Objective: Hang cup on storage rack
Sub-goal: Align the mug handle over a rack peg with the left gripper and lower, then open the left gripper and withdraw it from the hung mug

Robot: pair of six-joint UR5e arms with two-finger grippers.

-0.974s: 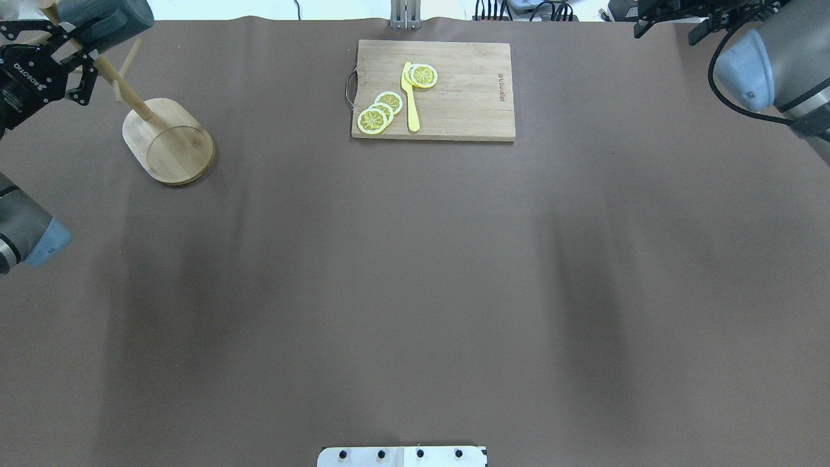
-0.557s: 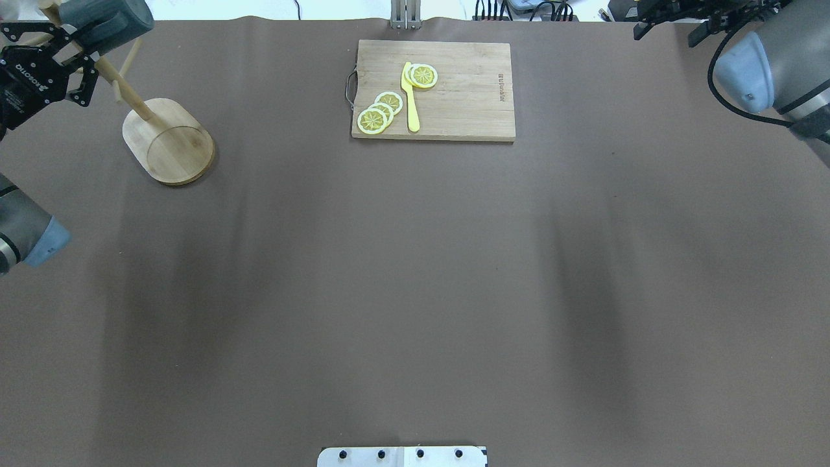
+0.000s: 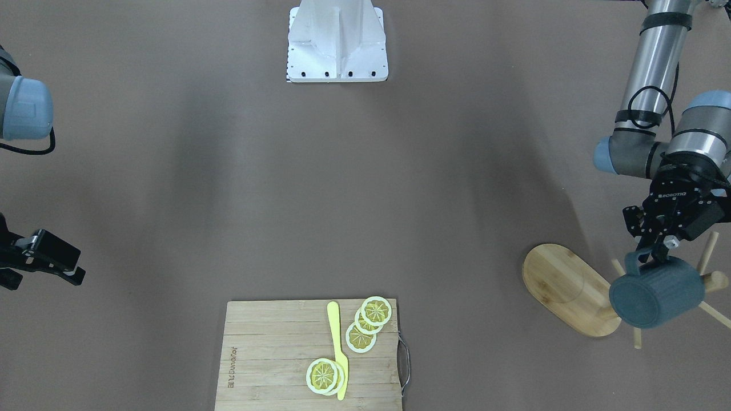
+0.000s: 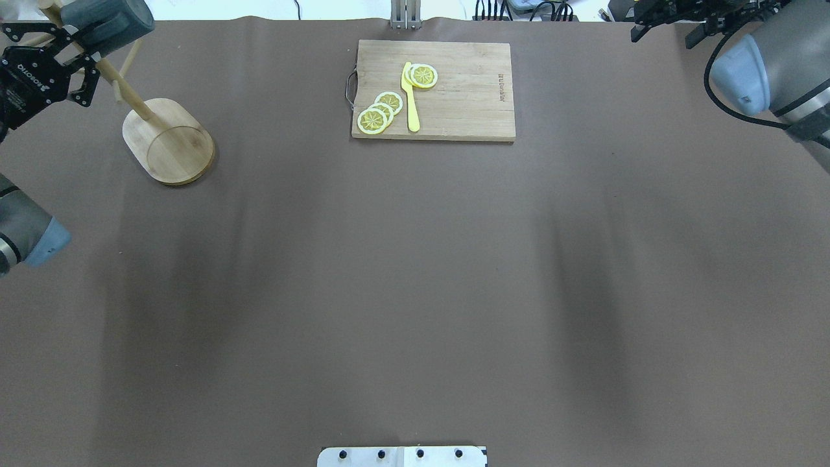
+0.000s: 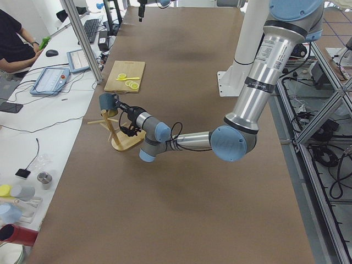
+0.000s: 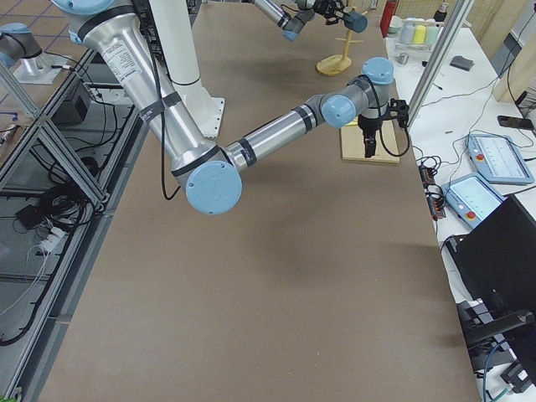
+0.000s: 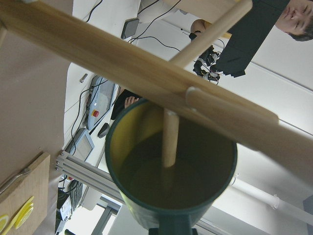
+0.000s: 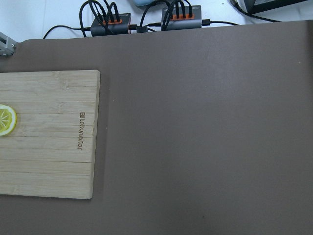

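The dark slate-blue cup (image 3: 657,297) lies on its side, up among the pegs of the wooden storage rack (image 3: 565,285). In the overhead view the cup (image 4: 107,23) is at the post's top, above the oval base (image 4: 168,139). My left gripper (image 3: 651,251) is at the cup's handle and looks shut on it. In the left wrist view a thin peg stands in front of the cup's yellowish mouth (image 7: 142,127), and the post (image 7: 122,63) crosses above. I cannot tell whether the handle is over a peg. My right gripper (image 4: 666,27) is at the far right edge, fingers apart and empty.
A rectangular bamboo cutting board (image 4: 467,97) with a metal handle lies at the far middle, carrying lemon slices (image 4: 379,111) and a yellow knife (image 4: 410,97). The robot's base plate (image 4: 402,456) is at the near edge. Operators sit beyond the table's far side (image 5: 16,41).
My left gripper has turned a little and shifted slightly toward the far edge at the cup. The cup has barely moved. The right arm has barely moved.
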